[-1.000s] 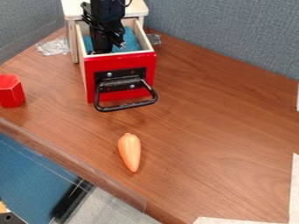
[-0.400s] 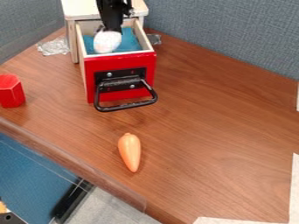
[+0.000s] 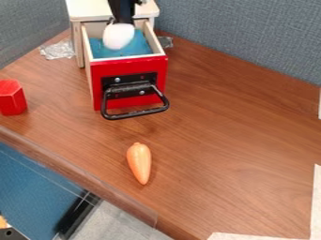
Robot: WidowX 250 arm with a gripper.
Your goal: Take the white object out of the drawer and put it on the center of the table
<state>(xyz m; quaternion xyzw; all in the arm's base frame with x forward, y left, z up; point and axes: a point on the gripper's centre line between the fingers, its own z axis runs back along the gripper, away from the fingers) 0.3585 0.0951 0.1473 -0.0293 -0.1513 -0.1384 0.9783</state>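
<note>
The drawer (image 3: 128, 65) stands open at the upper left of the frame, presumably for access from above. Pointing down over it, the hand (image 3: 119, 22) is clamped on the white egg-shaped object (image 3: 118, 37), likely held high to clear the walls toward the middle of the bench (image 3: 219, 126).

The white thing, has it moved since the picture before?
Yes, the white thing went up in the picture, farther from the red drawer front.

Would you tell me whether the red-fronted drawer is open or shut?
Open: the drawer juts out from its cabinet, so its blue interior shows behind the front.
</note>
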